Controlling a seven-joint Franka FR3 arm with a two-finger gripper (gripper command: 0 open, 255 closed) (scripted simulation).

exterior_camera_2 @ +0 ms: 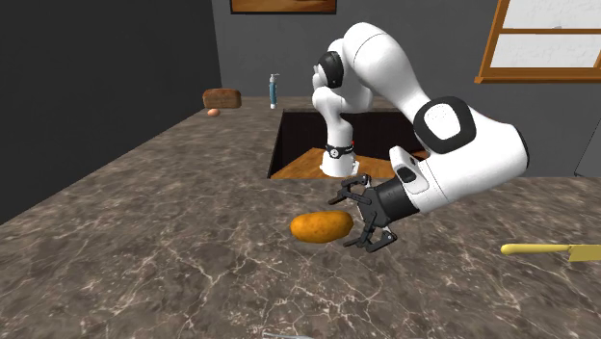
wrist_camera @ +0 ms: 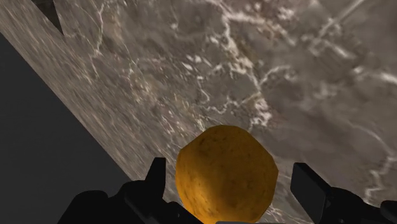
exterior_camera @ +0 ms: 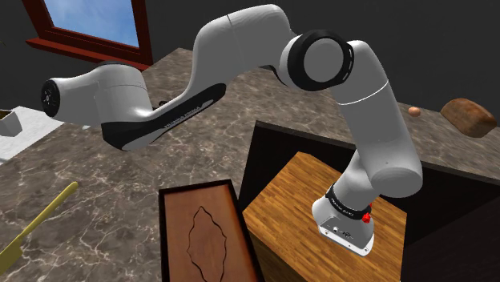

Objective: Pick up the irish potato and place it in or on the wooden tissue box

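Potato (wrist_camera: 226, 173) rests on the bench (exterior_camera_2: 173, 241), straddled by the open hand (exterior_camera_2: 354, 220), ungripped; lift and delivery to the box (exterior_camera: 210, 236) outstanding.

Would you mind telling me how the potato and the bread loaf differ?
The potato is golden-orange and a smooth oval; the loaf is darker brown and blockier. The potato lies mid-way along the counter, between the open fingers, which do not touch it; the loaf sits at the far end by the wall. Both rest on the marbled counter.
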